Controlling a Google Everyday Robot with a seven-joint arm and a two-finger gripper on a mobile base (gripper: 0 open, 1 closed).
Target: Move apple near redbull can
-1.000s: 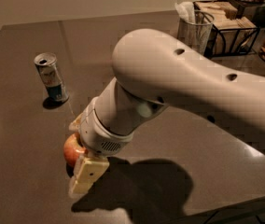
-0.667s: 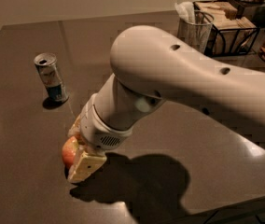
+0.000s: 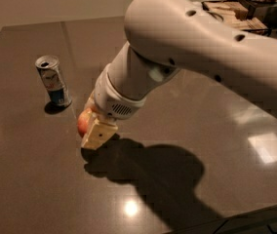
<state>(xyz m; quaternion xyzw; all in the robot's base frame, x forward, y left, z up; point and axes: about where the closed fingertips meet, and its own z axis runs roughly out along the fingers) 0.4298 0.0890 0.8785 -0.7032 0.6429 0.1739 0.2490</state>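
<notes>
- The apple [image 3: 82,123] sits between the gripper's [image 3: 91,128] cream fingers [image 3: 99,133], which are closed against its sides.
- Only a red-orange sliver with a paler patch shows left of the near finger; whether it touches the table [image 3: 26,189] cannot be told.
- The redbull can [image 3: 54,81] stands upright up and left of the gripper, near but apart, silver and blue, its writing unreadable.
- The white arm [image 3: 187,48] stretches away to the right.
</notes>
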